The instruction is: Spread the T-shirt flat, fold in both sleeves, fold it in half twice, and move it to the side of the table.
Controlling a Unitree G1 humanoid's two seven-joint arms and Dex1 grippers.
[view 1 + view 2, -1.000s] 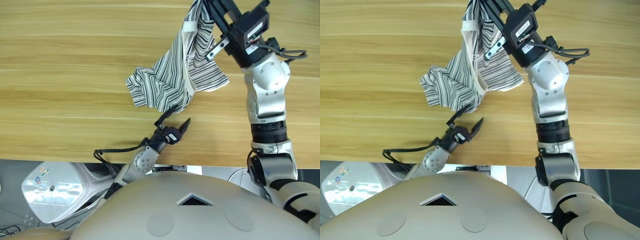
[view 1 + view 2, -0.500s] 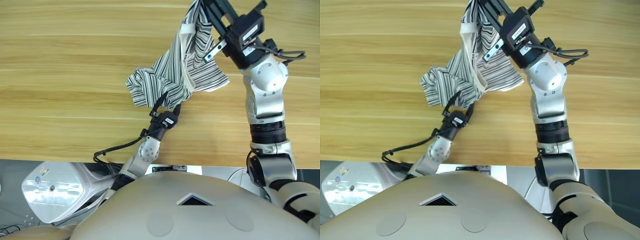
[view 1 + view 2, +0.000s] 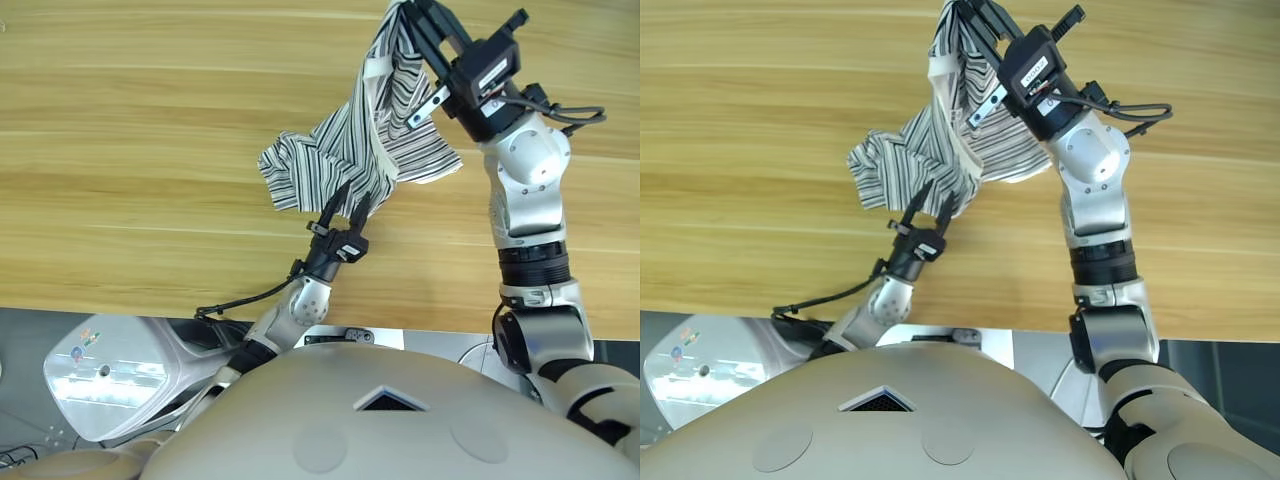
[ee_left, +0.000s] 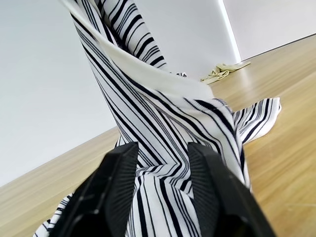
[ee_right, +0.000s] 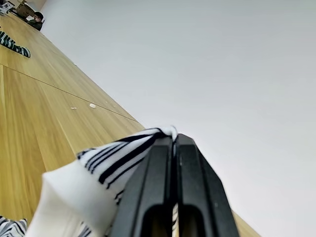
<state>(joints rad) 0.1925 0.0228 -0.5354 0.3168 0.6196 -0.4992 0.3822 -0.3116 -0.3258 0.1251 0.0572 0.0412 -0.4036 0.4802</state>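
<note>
The black-and-white striped T-shirt (image 3: 350, 150) hangs bunched from my right gripper (image 3: 408, 14), which is shut on its upper edge high over the far side of the table. The wrist view shows the right gripper (image 5: 174, 143) pinching a striped fold with a white band. The shirt's lower part rests crumpled on the wooden table (image 3: 130, 150). My left gripper (image 3: 356, 200) is open at the shirt's near lower edge, one finger on each side of the hanging cloth. In the left wrist view the striped T-shirt (image 4: 148, 113) rises between the two black fingers (image 4: 113, 192).
The table's near edge (image 3: 150, 310) runs just behind my left arm. A pale yellowish item (image 4: 222, 73) lies farther off on the table. Another striped piece (image 5: 12, 44) lies far away in the right wrist view. Bare wood stretches to the left of the shirt.
My left gripper moved forward from near the table's front edge up to the shirt's lower edge, its open fingers now straddling the cloth. The right gripper stayed shut on the shirt, shifting only slightly.
</note>
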